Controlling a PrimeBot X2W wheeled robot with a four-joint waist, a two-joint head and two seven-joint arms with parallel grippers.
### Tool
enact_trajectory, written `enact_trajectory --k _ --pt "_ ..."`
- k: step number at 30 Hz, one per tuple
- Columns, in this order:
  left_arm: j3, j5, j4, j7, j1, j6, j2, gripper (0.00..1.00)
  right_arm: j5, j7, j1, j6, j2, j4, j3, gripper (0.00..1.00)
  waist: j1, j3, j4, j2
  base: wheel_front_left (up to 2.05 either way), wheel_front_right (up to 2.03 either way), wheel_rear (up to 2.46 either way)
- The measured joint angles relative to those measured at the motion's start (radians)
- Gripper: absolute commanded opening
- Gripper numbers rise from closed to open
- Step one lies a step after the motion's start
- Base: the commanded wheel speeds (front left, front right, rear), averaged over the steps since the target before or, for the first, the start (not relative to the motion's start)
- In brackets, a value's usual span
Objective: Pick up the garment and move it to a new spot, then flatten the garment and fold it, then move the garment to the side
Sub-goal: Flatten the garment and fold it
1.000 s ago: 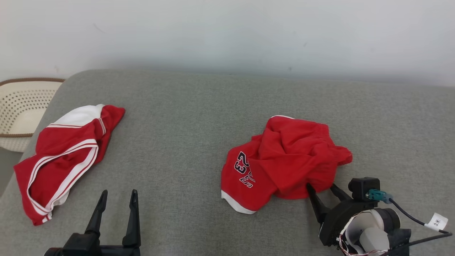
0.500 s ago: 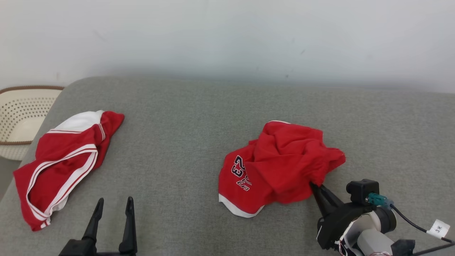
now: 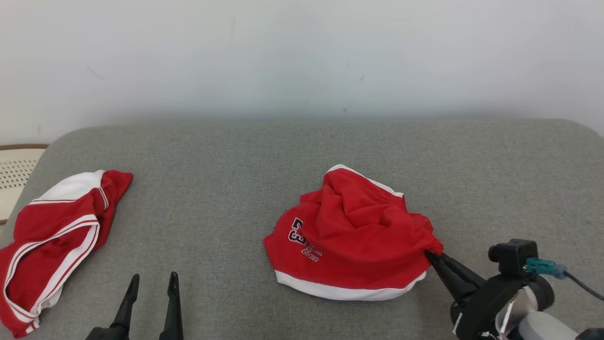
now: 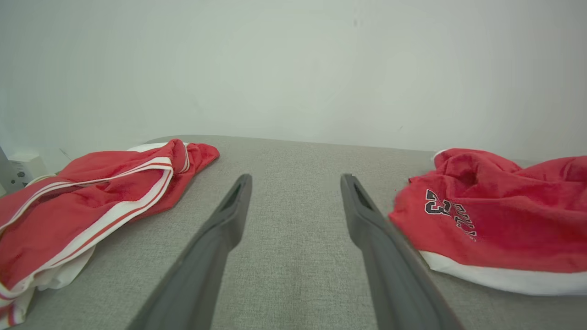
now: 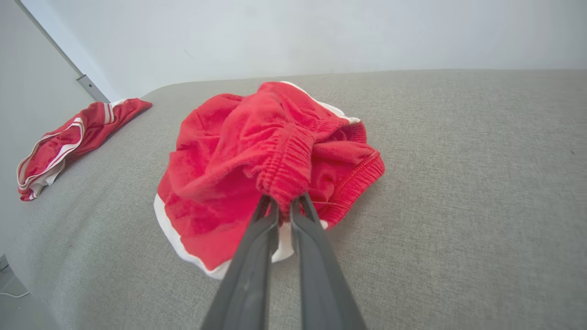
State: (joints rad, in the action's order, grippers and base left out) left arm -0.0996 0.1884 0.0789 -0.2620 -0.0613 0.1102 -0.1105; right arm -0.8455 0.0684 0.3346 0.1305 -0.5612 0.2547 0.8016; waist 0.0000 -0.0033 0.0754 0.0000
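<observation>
Right claw is closed on the crumpled red jersey-knit shorts with a white hem band. The two dark tapered fingers are pinched together on a bunch of gathered elastic waistband. In the right wrist view the claw meets the fabric right at the ruched edge, and the cloth fans out from there in soft folds.

The shorts sit on the grey woven-upholstery cushion surface, about mid-width and toward the robot's right. They form a rumpled mound, not flat. A dark outlined "23" print is on the left side, and the white hem curves along the near edge. The fabric looks matte with a slightly fuzzy nap. A stitched red cuff lies to the right of the pinch.

Left claw is open and holds nothing. Its fingers are spread and parallel, low over bare upholstery. In the left wrist view the claw frames empty grey weave, with the shorts just beside its right finger.

Second item: a red garment with white stripe trim and a white panel lies loosely folded at the cushion's far left edge, well apart from the shorts. It is smoother and shinier-looking than the shorts.

A cream perforated basket with a brown rim sits past the left edge. On the right wrist there is a black boxy camera with a teal connector and a dark cable. The backdrop is a plain pale wall — a few faint scuffs.
</observation>
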Motion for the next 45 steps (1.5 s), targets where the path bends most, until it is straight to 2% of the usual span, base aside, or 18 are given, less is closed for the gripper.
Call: enact_trajectory --k 4,9,17,24,33,41,45 --pt "0.002 -0.003 0.001 0.0 0.0 -0.005 0.006 1.0 0.0 -0.035 -0.025 0.0 -0.018 -0.028 -0.045 0.0 0.0001 0.002 -0.001 0.0 0.0 0.0 0.0" --pt "0.009 -0.007 0.003 0.0 -0.001 -0.013 0.009 1.0 0.029 -0.088 -0.014 0.0 0.007 0.001 -0.075 0.0 0.0 0.01 0.011 0.0 0.0 0.0 0.0" --pt "0.006 -0.015 0.014 0.0 -0.008 -0.028 0.021 1.0 0.101 -0.145 0.116 0.0 0.064 0.164 -0.084 0.0 0.0001 0.022 0.049 0.0 0.0 0.0 0.0" --pt "-0.002 -0.022 0.02 0.0 -0.021 -0.038 0.027 1.0 0.091 -0.158 0.214 0.0 0.105 0.305 -0.053 0.0 0.0001 0.035 0.083 0.0 0.0 0.0 0.0" --pt "-0.006 -0.032 0.031 0.0 -0.038 -0.047 0.036 1.0 0.071 -0.092 0.281 0.0 0.125 0.527 -0.044 0.0 0.0001 0.057 0.125 0.0 0.0 0.0 0.0" --pt "0.002 -0.039 0.033 0.0 -0.038 -0.047 0.041 1.0 0.053 -0.022 0.319 0.0 0.103 0.636 -0.054 0.0 0.0001 0.062 0.115 0.0 0.0 0.0 0.0" --pt "0.002 -0.041 0.035 0.0 -0.042 -0.049 0.044 1.0 0.044 -0.015 0.333 0.0 0.108 0.652 -0.038 0.0 0.0001 0.064 0.106 0.0 0.0 0.0 0.0"
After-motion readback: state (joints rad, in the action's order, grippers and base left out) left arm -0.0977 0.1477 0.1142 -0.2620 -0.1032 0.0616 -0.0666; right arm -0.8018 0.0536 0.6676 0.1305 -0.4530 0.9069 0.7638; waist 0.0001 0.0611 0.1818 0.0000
